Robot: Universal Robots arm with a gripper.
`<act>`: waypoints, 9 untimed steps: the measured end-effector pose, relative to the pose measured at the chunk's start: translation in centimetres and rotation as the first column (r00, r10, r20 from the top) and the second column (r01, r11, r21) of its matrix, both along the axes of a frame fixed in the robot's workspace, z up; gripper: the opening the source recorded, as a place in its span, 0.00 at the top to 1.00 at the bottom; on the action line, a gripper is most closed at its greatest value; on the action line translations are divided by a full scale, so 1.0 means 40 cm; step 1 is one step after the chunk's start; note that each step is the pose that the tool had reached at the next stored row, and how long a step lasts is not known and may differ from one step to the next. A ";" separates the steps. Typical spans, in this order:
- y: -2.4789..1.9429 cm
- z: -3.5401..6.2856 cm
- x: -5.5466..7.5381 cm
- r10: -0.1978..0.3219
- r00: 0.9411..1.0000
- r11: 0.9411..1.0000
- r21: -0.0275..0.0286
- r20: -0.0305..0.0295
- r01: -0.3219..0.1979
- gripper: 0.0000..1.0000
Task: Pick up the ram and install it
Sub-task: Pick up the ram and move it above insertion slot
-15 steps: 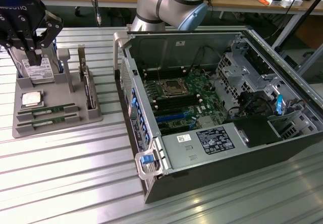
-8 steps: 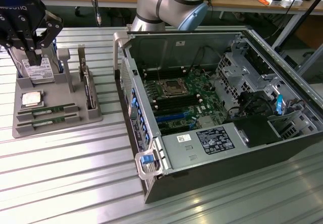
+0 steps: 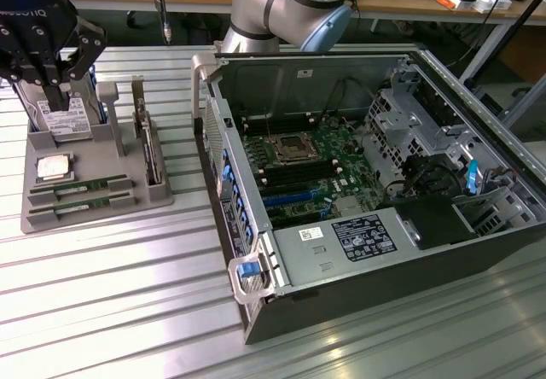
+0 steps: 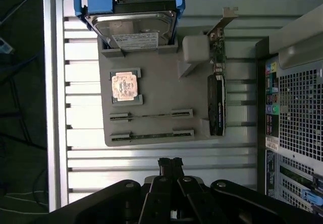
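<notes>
Well, the exterior view looks into the open computer case [image 3: 367,298] beside the grey tray [image 3: 136,195]; my wrist view shows the tray's top: hard drive [image 4: 133,32], chip [image 4: 125,87], then the ram [image 4: 151,116] lying in its slots. My pincer [image 4: 170,163] hangs above the tray, pressed together.

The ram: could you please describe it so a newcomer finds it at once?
Find the grey tray on the exterior view's left of the open computer case. Near its edge stand two ram sticks, side by side. They are thin and green, unlike the square silver processor and the labelled hard drive.
</notes>
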State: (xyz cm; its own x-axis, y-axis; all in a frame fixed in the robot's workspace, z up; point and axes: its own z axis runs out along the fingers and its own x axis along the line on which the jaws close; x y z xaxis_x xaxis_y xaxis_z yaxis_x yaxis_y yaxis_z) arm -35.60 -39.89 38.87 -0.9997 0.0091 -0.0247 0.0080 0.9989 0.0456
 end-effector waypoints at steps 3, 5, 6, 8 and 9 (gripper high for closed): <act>0.000 0.000 0.000 0.019 1.000 1.000 0.000 0.000 -0.019 0.90; 0.000 0.000 0.000 0.031 1.000 1.000 0.000 0.000 -0.031 0.90; 0.000 0.000 0.000 0.039 0.999 0.999 0.000 0.000 -0.039 0.90; 0.000 0.000 0.000 0.062 0.998 0.998 0.000 0.000 -0.062 0.90; 0.000 0.000 0.000 0.073 0.997 0.997 0.000 0.000 -0.073 0.90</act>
State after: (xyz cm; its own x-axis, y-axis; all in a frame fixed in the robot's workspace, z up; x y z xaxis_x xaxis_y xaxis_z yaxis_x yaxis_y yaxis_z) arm -35.60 -39.89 38.87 -0.9977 -0.0639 -0.0247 -0.0650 0.9968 0.0456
